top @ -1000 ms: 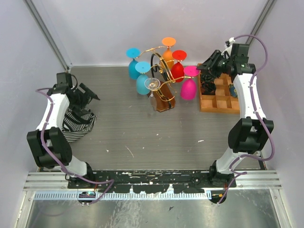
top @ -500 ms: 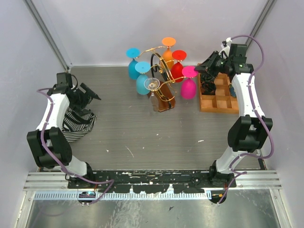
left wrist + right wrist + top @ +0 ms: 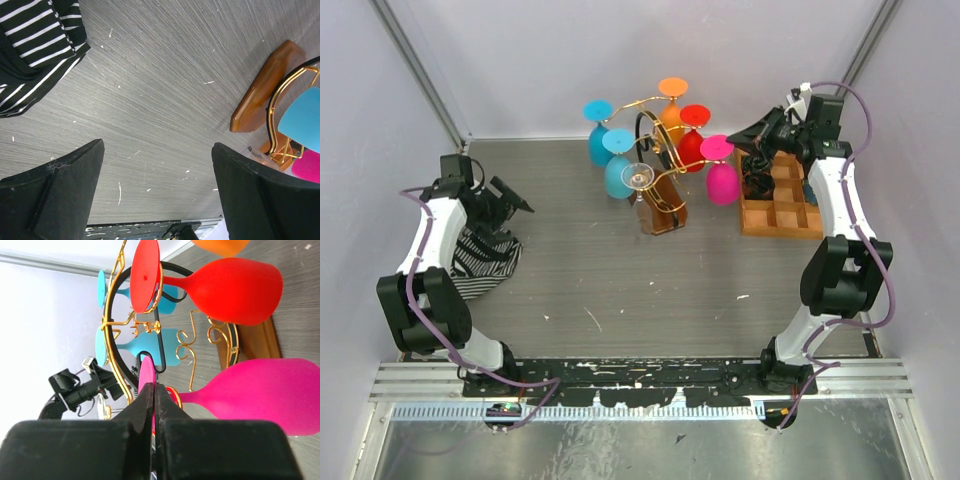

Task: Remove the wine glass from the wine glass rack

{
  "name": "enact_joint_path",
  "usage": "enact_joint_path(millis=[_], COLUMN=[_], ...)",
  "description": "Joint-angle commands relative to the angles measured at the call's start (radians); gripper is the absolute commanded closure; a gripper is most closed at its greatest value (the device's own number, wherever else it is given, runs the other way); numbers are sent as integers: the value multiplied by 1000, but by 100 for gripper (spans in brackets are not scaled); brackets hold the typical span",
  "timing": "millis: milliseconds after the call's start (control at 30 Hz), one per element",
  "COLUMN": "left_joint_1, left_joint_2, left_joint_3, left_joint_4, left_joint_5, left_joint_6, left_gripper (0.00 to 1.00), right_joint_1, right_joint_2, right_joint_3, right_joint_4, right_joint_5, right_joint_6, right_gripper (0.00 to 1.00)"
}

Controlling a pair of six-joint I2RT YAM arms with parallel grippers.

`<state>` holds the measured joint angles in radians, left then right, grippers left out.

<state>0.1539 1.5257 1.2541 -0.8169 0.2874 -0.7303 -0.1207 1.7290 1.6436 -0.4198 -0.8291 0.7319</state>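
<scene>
The gold wire wine glass rack (image 3: 658,150) on its brown wooden base (image 3: 663,205) stands at the back middle, with blue, orange, red, pink and clear glasses hanging upside down. My right gripper (image 3: 740,140) is shut on the flat foot of the pink wine glass (image 3: 722,180), whose bowl hangs at the rack's right side. In the right wrist view the jaws pinch the pink foot (image 3: 146,375) edge-on, and the pink bowl (image 3: 270,392) lies to the right. My left gripper (image 3: 510,200) is open and empty over the table at the far left.
An orange-brown compartment tray (image 3: 782,205) sits at the right beside the pink glass. A black-and-white striped cloth (image 3: 480,255) lies by the left arm and shows in the left wrist view (image 3: 35,45). Grey walls close in on three sides.
My right gripper has shut on the foot of the pink glass and tilted the glass a little; its bowl has swung nearer the tray. The left arm has not moved.
</scene>
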Motion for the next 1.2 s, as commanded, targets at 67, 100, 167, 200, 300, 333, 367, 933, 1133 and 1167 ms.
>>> enact_joint_path(millis=[67, 100, 167, 200, 300, 333, 367, 933, 1133, 1167], left_joint_1=[-2, -2, -1, -2, -2, -2, -2, -2, -2, -1], left_joint_2=[-7, -6, -5, -5, -1, -1, 0, 13, 17, 17], left_joint_3=[-13, -15, -17, -18, -24, -24, -25, -45, -53, -54], left_joint_4=[-2, -2, -2, -2, -2, -2, -2, 1, 7, 6], left_joint_5=[38, 40, 41, 41, 49, 51, 52, 66, 73, 76], left_joint_6=[17, 17, 18, 18, 17, 17, 17, 19, 17, 17], left_gripper=[4, 4, 4, 4, 4, 4, 4, 4, 4, 4], right_joint_1=[15, 15, 15, 14, 1, -7, -15, -57, -17, -6], right_joint_2=[49, 48, 35, 23, -3, -9, -16, -77, -49, -41], right_joint_3=[66, 69, 74, 69, 57, 53, 48, 59, 71, 74], right_joint_4=[116, 106, 79, 71, 63, 62, 62, -103, -68, -47], right_joint_5=[-138, -142, -144, -132, -95, -85, -75, -118, -127, -120], right_joint_6=[122, 119, 97, 90, 68, 66, 62, -51, -23, -10], right_gripper=[99, 99, 99, 99, 99, 99, 99, 99, 99, 99])
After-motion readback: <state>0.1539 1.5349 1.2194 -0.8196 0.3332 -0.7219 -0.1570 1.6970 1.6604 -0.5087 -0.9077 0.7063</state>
